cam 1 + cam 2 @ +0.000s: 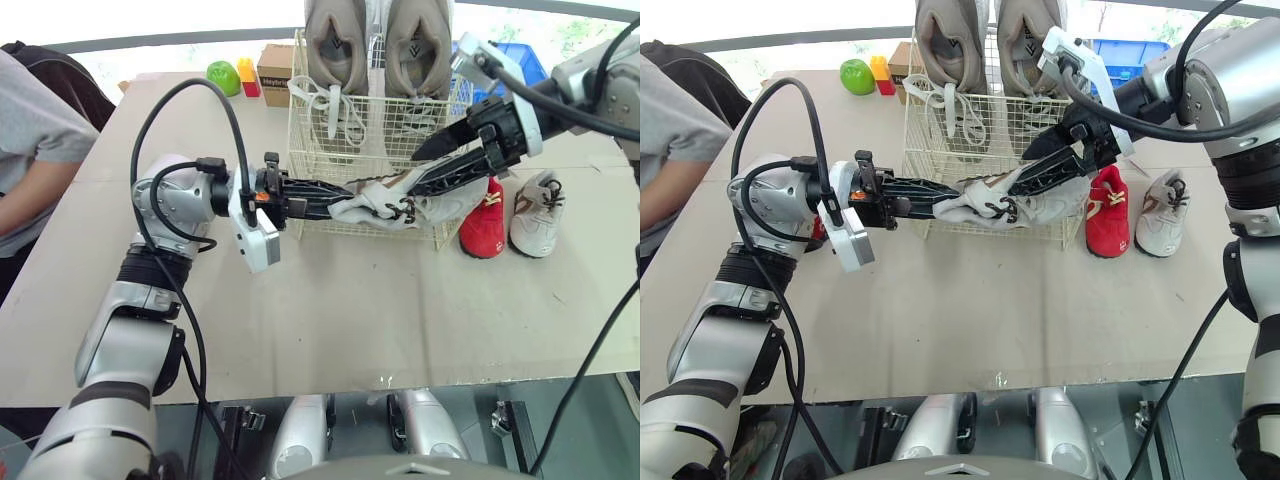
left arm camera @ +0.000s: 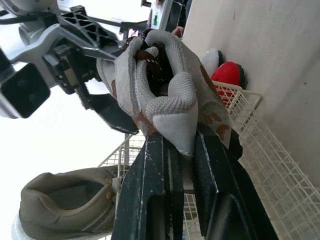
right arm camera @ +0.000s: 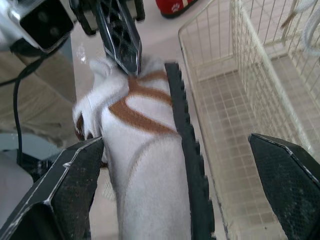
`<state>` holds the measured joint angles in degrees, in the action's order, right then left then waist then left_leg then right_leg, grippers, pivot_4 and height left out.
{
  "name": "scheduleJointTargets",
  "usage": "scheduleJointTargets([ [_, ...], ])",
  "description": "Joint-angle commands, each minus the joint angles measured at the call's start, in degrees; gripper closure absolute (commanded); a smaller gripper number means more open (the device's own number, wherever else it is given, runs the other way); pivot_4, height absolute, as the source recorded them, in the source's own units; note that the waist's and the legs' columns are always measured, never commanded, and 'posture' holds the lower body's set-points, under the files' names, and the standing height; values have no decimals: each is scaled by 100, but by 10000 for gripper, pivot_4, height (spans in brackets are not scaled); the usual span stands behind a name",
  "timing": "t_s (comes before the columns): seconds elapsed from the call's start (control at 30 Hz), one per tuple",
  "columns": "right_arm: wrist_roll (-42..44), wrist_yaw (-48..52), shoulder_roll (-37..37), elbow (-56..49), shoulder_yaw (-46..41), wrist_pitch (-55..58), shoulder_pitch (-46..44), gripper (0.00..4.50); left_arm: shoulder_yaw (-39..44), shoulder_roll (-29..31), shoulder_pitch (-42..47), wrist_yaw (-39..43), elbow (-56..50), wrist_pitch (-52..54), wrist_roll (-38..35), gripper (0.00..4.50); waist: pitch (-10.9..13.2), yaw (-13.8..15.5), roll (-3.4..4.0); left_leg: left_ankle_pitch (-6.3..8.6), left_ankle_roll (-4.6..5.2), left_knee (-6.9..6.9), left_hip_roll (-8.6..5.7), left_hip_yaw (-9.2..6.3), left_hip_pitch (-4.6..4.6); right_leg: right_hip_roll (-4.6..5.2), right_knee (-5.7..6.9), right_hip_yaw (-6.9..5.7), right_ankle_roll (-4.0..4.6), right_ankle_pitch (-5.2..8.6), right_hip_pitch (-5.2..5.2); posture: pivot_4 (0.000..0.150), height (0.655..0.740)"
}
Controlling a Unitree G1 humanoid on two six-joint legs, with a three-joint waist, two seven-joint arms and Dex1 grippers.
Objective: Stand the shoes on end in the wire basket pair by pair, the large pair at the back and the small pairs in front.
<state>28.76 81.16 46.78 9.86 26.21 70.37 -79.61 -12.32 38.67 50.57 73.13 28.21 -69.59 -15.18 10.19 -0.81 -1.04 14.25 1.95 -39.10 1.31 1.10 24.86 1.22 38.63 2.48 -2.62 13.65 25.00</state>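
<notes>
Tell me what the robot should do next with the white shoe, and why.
Probably close the right pincer on the white shoe: its fingers are spread either side of the sole, while the left pincer grips the heel in front of the wire basket, so a second hold seems needed.

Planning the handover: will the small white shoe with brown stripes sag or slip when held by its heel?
Probably soft: the small white shoe with brown stripes looks squashed where the left gripper pinches its heel. Likely light; it barely droops from that pinch.

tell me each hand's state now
left hand: closed on the white shoe
right hand: open, astride the same shoe
</notes>
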Motion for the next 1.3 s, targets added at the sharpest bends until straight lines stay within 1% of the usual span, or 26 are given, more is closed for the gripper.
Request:
scheduleJointTargets([
  [0.03,-162,118,104,-135,68,-204,30,8525,11,49,184,-174,-58,-128,-180,44173,0,0,0,0,0,-1,0,0,0,0,1,0,0,0,0,1500,7400],
  [0.1,-186,138,98,-115,70,-219,53,18489,10,43,197,-200,-51,-161,-184,44173,0,-2,0,0,0,-2,0,1,0,0,6,1,0,0,2,1500,7400],
  [0.17,-166,158,92,-109,34,-199,68,27182,0,57,191,-219,-30,-206,-177,44173,0,-6,0,0,0,-2,0,0,0,-3,10,1,0,0,3,1500,7400],
  [0.2,-154,166,95,-119,15,-194,83,30543,-5,66,184,-228,-22,-220,-176,44173,0,-6,0,0,0,-2,1,-1,0,-3,10,1,0,0,3,1500,7400],
  [0.27,-121,178,121,-185,-36,-183,142,39409,-14,81,163,-252,-44,-190,-194,44173,0,-3,0,0,0,-2,1,-1,-1,-3,12,0,0,0,4,1500,7400],
  [0.3,-81,161,132,-252,-105,-168,204,42373,-47,141,82,-154,-192,141,-418,44173,0,-2,0,0,0,-4,1,-1,-1,-3,12,0,0,0,3,1500,7400],
  [0.33,-16,102,120,-303,-222,-97,262,43669,-75,220,-12,-37,-351,426,-682,39225,0,-2,0,0,0,-4,1,0,-1,-3,13,1,0,0,3,1500,7400],
  [0.37,181,-169,-30,-309,-669,185,358,43673,-3,438,-343,-491,-941,2576,-1528,34209,0,-19,0,0,0,-6,1,0,0,-3,14,1,0,0,3,1500,7400],
  [0.4,343,-446,-174,-332,-1096,418,458,43674,32,714,-649,-958,-1547,4546,-2478,32348,0,-33,0,0,0,-6,3,0,1,-3,13,2,0,0,4,1500,7400],
  [0.43,454,-652,-276,-371,-1405,595,536,43675,93,909,-867,-1331,-2013,5935,-3118,28328,2,-64,-2,0,0,-7,7,2,0,-2,21,6,-2,2,5,1500,7400],
  [0.47,607,-1025,-529,-483,-1991,879,665,43676,208,1164,-1245,-1761,-2506,7159,-3960,23127,2,-105,-2,0,0,-6,9,-5,3,0,22,5,-3,2,6,1500,7400],
  [0.5,713,-1300,-705,-597,-2389,1081,757,43677,358,1308,-1492,-2021,-2837,7811,-4452,18536,2,-149,-3,0,0,-6,13,-15,6,15,25,-4,-5,3,7,1500,7400],
  [0.53,811,-1597,-931,-715,-2825,1324,841,43677,556,1362,-1740,-2281,-3104,8288,-4790,13405,3,-159,0,0,0,-3,17,-23,4,26,24,-10,-5,2,4,1500,7400],
  [0.6,903,-2274,-1555,-1240,-3805,1934,1137,43679,864,1423,-2510,-2757,-3763,9105,-5428,12600,2,-167,1,0,-1,4,15,-33,-1,26,25,-20,-5,3,3,1500,7400],
  [0.63,980,-2676,-1995,-1634,-4278,2109,1385,43680,942,1162,-2867,-3254,-4133,9203,-5524,12600,1,-158,1,0,-2,4,15,-34,-6,25,27,-19,-4,3,-1,1500,7400],
  [0.67,1093,-3061,-2381,-1925,-4639,2192,1581,43680,1016,885,-3098,-3771,-4448,9361,-5849,12600,0,-151,1,0,-3,7,12,-34,-5,26,28,-19,-4,3,0,1500,7400],
  [0.7,1097,-3442,-2850,-2278,-4908,2210,1772,43681,926,517,-3185,-4216,-4806,9433,-5970,12600,-4,-127,2,-1,-3,9,12,-38,-10,28,23,-22,-4,3,-7,1500,7400],
  [0.77,1201,-4139,-3552,-2689,-5283,2213,2005,43683,902,-79,-3209,-4862,-5189,9619,-6302,12600,-3,-3,1,-10,-18,1,-7,-52,-5,36,27,-39,0,-1,-13,1500,7400],
  [0.83,1290,-4667,-4003,-2895,-5515,2213,2118,43685,1036,-497,-3104,-5330,-5222,9784,-6528,12600,-4,5,0,-9,-16,-7,-15,-50,-14,47,30,-36,0,-1,-26,1500,7400],
  [0.9,1278,-5080,-4317,-3087,-5697,2213,2198,43686,1213,-690,-2955,-5466,-5137,9983,-6702,12600,-4,18,0,-10,-16,-13,-21,-52,-12,30,34,-39,-1,-2,-26,1500,7400],
  [1.0,1343,-5510,-4573,-3240,-5953,2213,2270,43687,1447,-771,-2688,-5477,-4942,10273,-6919,12600,-4,1,0,-10,-17,-12,-23,-53,-13,18,34,-37,0,-1,-24,1500,7400],
  [1.1,1566,-5821,-4771,-3410,-6047,2213,2376,43688,1636,-964,-2423,-5605,-4674,10432,-6982,20786,-5,-10,3,-11,-17,-8,-22,-51,-14,10,31,-36,0,-1,-24,1500,7400],
  [1.17,1744,-6037,-4948,-3596,-6115,2213,2468,43689,1662,-1007,-2258,-5491,-4579,10594,-6877,30809,-5,-20,3,-11,-17,-5,-21,-50,-14,7,28,-35,0,0,-24,1500,7400],
  [1.23,1865,-6244,-5112,-3715,-6205,2213,2519,43690,1655,-1038,-2170,-5401,-4545,10717,-6723,38511,-5,-26,3,-11,-17,-5,-22,-50,-13,0,27,-31,0,0,-23,1500,7400],
  [1.27,1914,-6327,-5168,-3757,-6242,2213,2540,43691,1675,-1080,-2128,-5418,-4502,10754,-6692,43756,-5,-27,3,-11,-17,-5,-21,-49,-14,-2,27,-30,0,0,-23,1500,7400],
  [1.3,1954,-6387,-5227,-3826,-6274,2213,2572,43692,1694,-1098,-2060,-5406,-4445,10774,-6614,45000,-5,-25,3,-11,-17,-5,-21,-49,-14,-5,27,-28,0,0,-23,1500,7400],
])
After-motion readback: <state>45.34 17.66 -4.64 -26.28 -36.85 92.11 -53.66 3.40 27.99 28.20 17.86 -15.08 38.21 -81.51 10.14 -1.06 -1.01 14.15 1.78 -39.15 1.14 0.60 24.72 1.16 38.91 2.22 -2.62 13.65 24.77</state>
